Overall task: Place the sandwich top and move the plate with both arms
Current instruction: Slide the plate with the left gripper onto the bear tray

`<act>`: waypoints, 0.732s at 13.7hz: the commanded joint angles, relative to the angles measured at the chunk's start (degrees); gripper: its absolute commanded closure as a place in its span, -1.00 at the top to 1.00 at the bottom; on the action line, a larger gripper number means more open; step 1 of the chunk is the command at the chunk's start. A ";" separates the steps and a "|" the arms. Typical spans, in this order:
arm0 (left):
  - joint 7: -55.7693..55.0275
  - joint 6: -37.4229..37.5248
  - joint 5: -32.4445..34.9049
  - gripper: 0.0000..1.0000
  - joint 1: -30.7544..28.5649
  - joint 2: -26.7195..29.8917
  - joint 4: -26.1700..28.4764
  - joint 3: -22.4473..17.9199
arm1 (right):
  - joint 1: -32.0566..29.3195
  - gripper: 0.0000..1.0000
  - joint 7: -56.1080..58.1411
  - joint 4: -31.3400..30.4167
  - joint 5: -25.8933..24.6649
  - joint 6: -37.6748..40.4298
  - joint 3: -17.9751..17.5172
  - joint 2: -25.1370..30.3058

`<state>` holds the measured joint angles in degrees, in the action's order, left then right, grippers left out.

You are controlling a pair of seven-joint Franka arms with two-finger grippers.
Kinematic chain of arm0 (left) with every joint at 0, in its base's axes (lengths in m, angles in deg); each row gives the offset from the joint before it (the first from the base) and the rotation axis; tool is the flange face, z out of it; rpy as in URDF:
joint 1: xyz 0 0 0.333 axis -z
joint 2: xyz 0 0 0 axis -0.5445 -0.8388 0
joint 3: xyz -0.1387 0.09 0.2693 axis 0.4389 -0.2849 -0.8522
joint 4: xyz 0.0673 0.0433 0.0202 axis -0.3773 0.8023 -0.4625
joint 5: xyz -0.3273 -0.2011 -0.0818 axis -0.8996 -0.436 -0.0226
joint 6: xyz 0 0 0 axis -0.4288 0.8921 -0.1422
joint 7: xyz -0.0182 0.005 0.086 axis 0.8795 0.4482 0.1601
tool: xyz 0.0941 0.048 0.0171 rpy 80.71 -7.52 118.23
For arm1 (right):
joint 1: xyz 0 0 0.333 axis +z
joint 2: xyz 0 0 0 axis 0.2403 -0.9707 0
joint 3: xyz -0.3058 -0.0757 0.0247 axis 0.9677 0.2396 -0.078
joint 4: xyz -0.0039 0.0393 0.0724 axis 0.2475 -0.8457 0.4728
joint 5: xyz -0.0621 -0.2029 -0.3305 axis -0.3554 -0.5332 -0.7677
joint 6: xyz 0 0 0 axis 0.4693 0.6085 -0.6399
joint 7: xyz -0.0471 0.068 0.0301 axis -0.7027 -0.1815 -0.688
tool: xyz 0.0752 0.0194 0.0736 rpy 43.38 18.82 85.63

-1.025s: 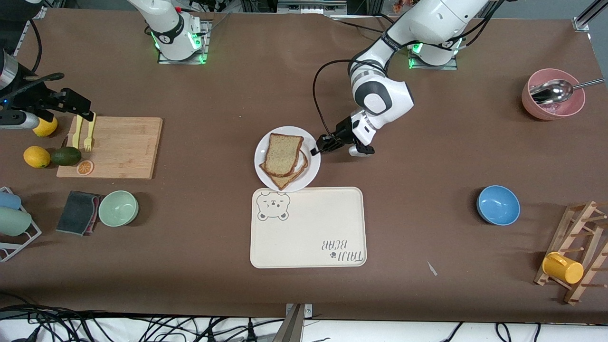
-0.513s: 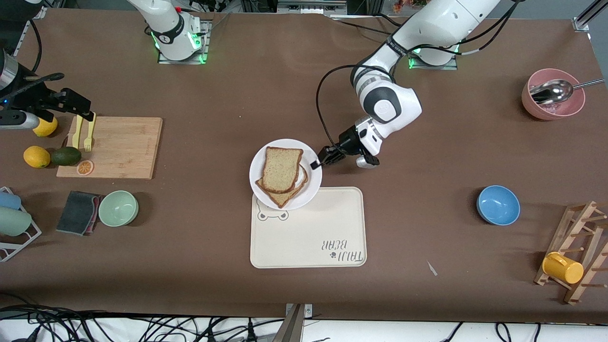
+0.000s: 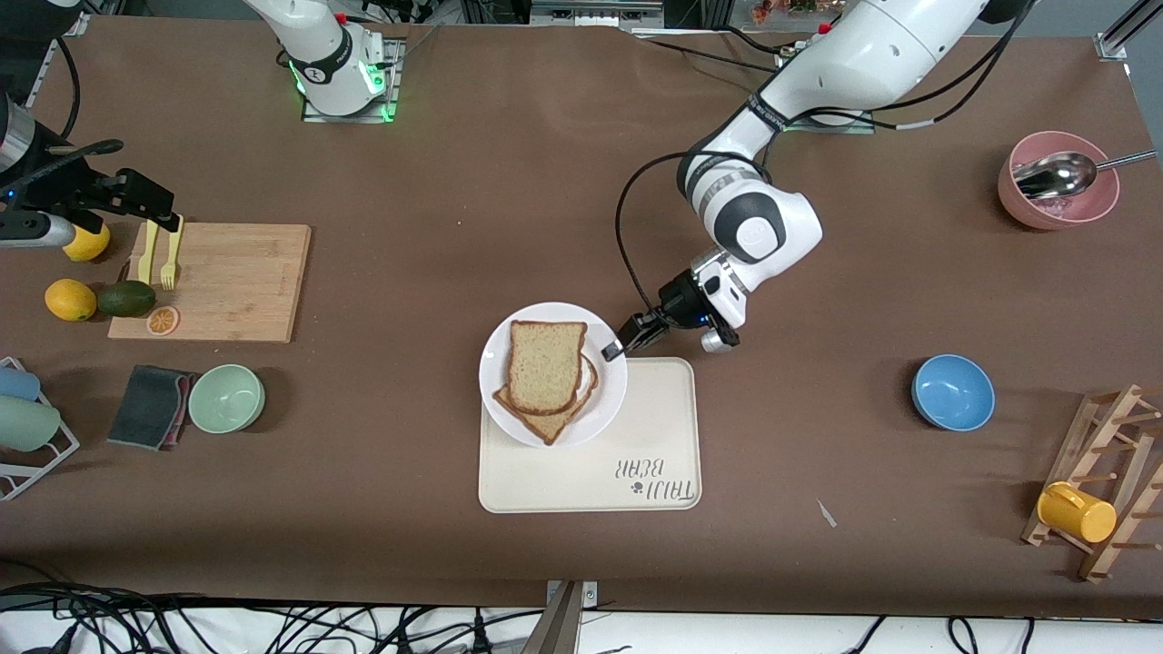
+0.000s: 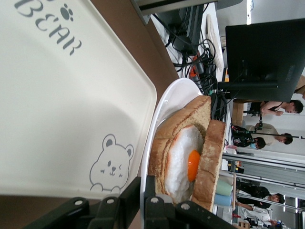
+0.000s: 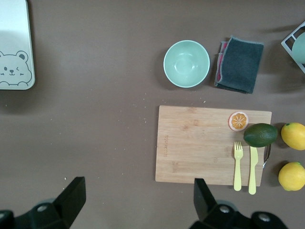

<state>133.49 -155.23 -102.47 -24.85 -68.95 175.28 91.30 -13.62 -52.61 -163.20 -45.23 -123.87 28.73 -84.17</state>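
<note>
Brown table: my left gripper, mid-frame, pinches the round white plate with its tan bread top above the cream bear tray; my right gripper, wide open and empty, waits upper left.

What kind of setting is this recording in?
Probably a robotics lab staged as a kitchen: two arms bolted to a table, a monitor and seated people nearby, cables along the table's edge.

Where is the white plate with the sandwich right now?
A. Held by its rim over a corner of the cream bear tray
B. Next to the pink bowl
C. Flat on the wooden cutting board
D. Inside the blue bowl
A. The left gripper is clamped on the rim of the plate, which overlaps the bear-print corner of the cream tray.
</note>
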 commanded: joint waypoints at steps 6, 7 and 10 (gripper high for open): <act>1.60 0.55 1.78 -1.00 -0.05 -10.13 -11.50 -1.49 | -0.46 1.00 0.17 1.02 0.36 1.10 -0.24 -0.21; 1.60 0.55 2.66 -1.00 -0.05 -10.93 -12.29 -1.49 | -0.46 1.00 0.17 1.10 0.36 1.10 -0.24 -0.21; 1.69 0.55 3.46 -1.00 1.00 -14.09 -15.45 -3.50 | -0.46 1.00 0.08 1.02 0.36 1.10 -0.24 -0.21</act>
<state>134.26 -155.16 -100.34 -24.89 -80.19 164.23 88.95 -13.62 -52.61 -163.20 -45.23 -123.86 28.73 -84.20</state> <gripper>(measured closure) 0.916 0.000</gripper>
